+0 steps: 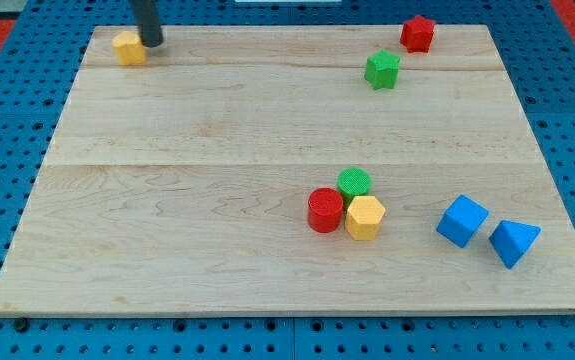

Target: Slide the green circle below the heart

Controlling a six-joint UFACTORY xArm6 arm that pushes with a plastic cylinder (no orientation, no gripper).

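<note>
The green circle (354, 182) is round, so it has no long axis or heading — it sits low on the counter (197, 150), touching the red cylinder (325, 210) and yellow hexagon (365, 217). My tip (153, 42) — a bare rod, holding nothing — is well apart at the view's top left, just beside the yellow heart (128, 47).

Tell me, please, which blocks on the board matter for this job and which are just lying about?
For the job: green circle; yellow heart; my tip, touching the heart's right side.

Lying about: red cylinder; yellow hexagon; green star; red star; two blue blocks.
</note>
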